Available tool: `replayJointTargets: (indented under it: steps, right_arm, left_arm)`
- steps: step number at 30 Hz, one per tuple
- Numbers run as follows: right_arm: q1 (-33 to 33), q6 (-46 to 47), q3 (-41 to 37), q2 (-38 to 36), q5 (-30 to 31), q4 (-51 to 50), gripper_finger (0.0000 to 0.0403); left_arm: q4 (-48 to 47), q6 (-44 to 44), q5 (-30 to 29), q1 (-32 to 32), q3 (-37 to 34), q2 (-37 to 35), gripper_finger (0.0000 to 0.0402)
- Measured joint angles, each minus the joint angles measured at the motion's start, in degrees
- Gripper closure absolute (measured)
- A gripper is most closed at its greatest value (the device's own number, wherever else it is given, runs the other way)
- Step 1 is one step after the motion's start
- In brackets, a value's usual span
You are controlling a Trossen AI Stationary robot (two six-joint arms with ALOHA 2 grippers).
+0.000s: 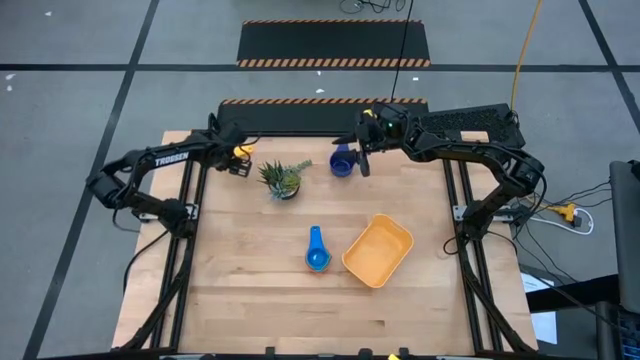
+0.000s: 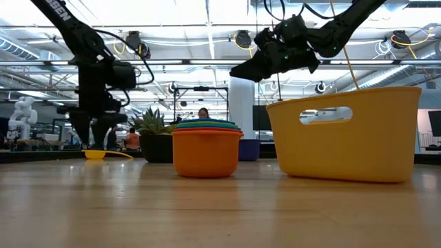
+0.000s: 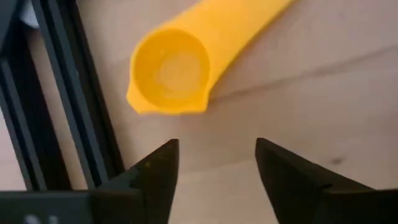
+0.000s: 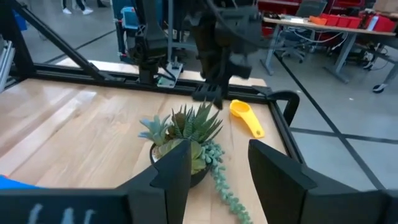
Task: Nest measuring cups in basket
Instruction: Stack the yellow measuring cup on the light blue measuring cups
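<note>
- A pale wooden desk stands on a grey workshop floor with black-and-orange hazard strips behind; the low view looks into a lit hall of benches and machinery.
- The yellow measuring cup lies near the far left corner, close to the black frame rail. The left end effector hovers just above it, fingers spread and holding nothing.
- The cup looks light, stiff and smooth, likely to skid if nudged; its long flat handle seems the safest hold.
- The dark blue measuring cup sits at the far middle, right beside the right end effector, whose fingers stand apart and empty above the desk.
- A nested stack of cups, blue innermost, rests near the centre, just beside the orange-yellow basket rather than in it.
- The small spiky potted plant stands between the two arms and could snag a crossing reach.
</note>
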Motion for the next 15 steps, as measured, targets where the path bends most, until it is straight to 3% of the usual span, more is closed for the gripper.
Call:
replayJointTargets:
  steps: [8, 15]
  right_arm:
    - [0.0, 0.5, 0.0, 0.0, 0.0, 2.9, 0.0250]
    - [0.0, 1.1, 0.0, 0.0, 0.0, 3.0, 0.0250]
  left_arm:
    - [0.7, 2.4, 0.8, -0.5, 0.0, 3.4, 0.0112]
    - [2.9, 13.9, -4.4, -1.2, 0.2, 3.2, 0.0116]
